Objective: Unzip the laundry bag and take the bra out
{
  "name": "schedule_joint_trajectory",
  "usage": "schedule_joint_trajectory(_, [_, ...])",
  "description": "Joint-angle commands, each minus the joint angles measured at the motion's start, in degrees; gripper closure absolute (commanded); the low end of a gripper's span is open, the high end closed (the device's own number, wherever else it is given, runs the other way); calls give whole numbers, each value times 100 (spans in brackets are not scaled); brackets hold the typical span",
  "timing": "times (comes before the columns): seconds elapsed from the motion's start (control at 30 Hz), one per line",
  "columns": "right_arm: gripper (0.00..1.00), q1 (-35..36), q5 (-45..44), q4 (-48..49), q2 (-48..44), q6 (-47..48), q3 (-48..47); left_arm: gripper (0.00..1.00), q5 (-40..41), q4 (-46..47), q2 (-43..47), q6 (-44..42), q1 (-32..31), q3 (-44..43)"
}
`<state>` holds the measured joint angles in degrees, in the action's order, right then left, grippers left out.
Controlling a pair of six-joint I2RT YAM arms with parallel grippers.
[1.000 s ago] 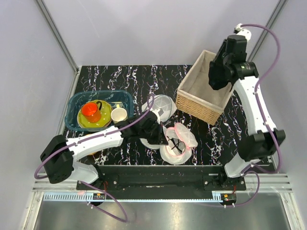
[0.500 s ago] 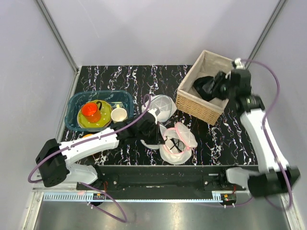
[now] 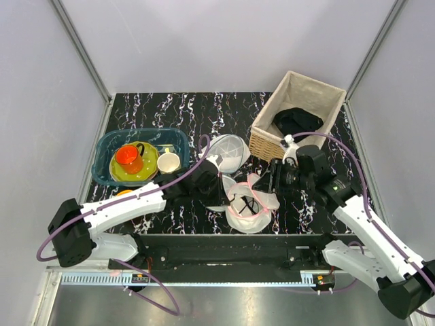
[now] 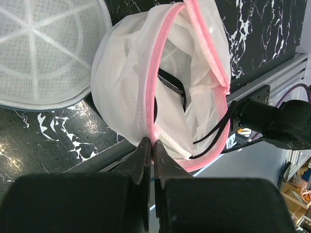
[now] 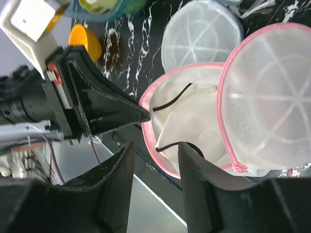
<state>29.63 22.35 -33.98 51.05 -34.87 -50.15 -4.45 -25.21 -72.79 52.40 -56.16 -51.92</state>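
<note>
Top view: unzipped laundry bag [image 3: 248, 204] sits at the table [image 3: 170, 112] edge, left gripper [image 3: 221, 190] at its rim, right gripper [image 3: 266, 180] just beside.

Left wrist: jaws clamp the pink rim [image 4: 154, 97]; black strap [image 4: 171, 86] inside.

Right wrist: fingers [image 5: 114, 170] spread, empty. A snagged strap could drag the bag overboard!

Wicker basket [image 3: 275, 151], blue bin [image 3: 102, 175], white mesh dome [image 3: 228, 151], orange mug [image 5: 85, 42]

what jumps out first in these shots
The open white mesh laundry bag with its bright pink rim, at the near edge of the table, draws the eye; the left gripper pinches that rim, and black straps show inside. The right gripper hovers open beside it, and a dark garment lies in the wicker basket at the back right.
</note>
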Motion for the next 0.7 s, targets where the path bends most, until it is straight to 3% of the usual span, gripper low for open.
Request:
schedule_joint_trajectory(0.0, [47, 227, 656, -83, 37, 306, 137, 100, 181, -45, 55, 174, -44, -116])
schedule_joint_trajectory(0.2, [44, 657, 385, -66, 292, -45, 435, 100, 225, -45, 28, 217, -106, -108])
schedule_joint_trajectory(0.43, [28, 904, 419, 295, 458, -266, 691, 100, 199, -37, -24, 244, -141, -81])
schedule_joint_trajectory(0.67, [31, 1352, 130, 401, 976, -275, 551, 100, 190, -28, -95, 209, -211, -134])
